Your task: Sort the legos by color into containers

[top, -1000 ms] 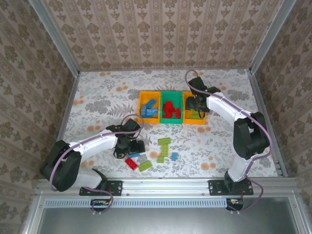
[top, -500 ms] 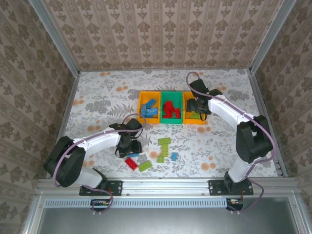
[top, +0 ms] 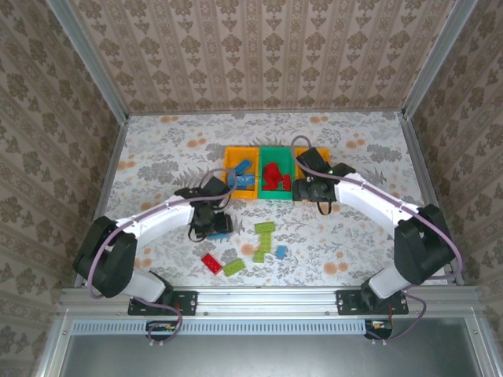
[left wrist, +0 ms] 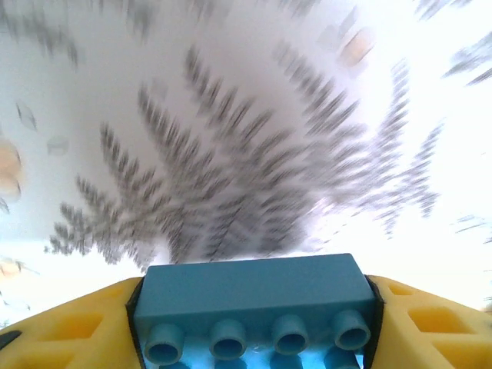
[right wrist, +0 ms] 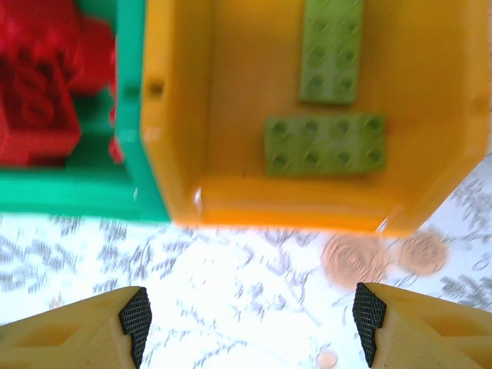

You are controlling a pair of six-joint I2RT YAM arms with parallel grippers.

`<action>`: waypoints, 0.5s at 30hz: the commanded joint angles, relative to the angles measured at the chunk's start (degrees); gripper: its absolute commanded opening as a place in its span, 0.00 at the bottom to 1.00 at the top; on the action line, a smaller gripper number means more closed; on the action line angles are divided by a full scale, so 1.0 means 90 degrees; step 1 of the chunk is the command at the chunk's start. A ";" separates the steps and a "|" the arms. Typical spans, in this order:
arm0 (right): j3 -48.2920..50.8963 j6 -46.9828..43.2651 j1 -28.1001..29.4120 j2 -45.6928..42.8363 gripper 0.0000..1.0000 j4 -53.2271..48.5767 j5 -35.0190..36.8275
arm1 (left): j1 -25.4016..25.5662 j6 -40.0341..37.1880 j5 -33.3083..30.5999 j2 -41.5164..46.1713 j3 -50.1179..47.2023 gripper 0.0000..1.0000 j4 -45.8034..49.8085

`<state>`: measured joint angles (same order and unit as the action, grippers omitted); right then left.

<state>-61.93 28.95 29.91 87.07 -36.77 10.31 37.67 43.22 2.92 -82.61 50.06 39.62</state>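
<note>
Plainly, the left hand point(left wrist: 250, 327) is clamped on a blue brick point(left wrist: 250, 292), its yellow fingers point(left wrist: 69, 338) pressed against the brick's two ends and the studs facing the wrist camera. The floral table point(left wrist: 246, 115) beyond it is blurred, and it cannot be told whether the brick touches it. From above, this hand sits near the front of the left orange-yellow bin point(top: 229, 166), which holds blue bricks point(top: 242, 177). Closer to the arm bases a red brick point(top: 211, 263) and a light-green brick point(top: 233, 267) lie just beside each other on the table. To their right lie three more green pieces point(top: 265, 228) and a small blue piece point(top: 280, 251).

The right hand point(right wrist: 250, 330) is spread wide with nothing between its fingers, above the table just in front of the right orange-yellow bin point(right wrist: 184, 115). Two flat light-green bricks point(right wrist: 323, 144) lie inside that bin. Its left wall touches the green bin point(right wrist: 131, 77), which holds red bricks point(right wrist: 38, 92).
</note>
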 commanded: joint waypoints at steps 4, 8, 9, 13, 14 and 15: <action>0.1014 0.0436 0.0633 -0.0745 0.73 0.0317 -0.0589 | -0.0465 -0.1191 -0.0188 -0.0416 0.1795 0.52 0.0232; 0.1476 0.0525 0.1068 -0.1208 0.72 0.0551 -0.0743 | -0.0737 -0.1745 -0.0117 -0.1181 0.3012 0.53 0.0280; 0.1564 0.0500 0.1181 -0.1285 0.72 0.0598 -0.0755 | -0.0813 -0.1851 -0.0025 -0.1425 0.3310 0.52 0.0295; 0.1900 0.0314 0.1535 -0.1559 0.74 0.0868 -0.0891 | -0.0996 -0.2052 0.0361 -0.2263 0.4264 0.53 0.0278; 0.1993 0.0205 0.1662 -0.1636 0.75 0.0932 -0.0884 | -0.1020 -0.2071 0.0418 -0.2448 0.4483 0.53 0.0288; 0.2070 0.0112 0.1780 -0.1706 0.75 0.0969 -0.0848 | -0.1048 -0.2090 0.0492 -0.2627 0.4698 0.53 0.0302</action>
<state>-45.17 31.66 43.94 73.73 -30.59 3.77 28.95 27.92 4.54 -102.87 88.12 40.51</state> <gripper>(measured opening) 0.747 0.610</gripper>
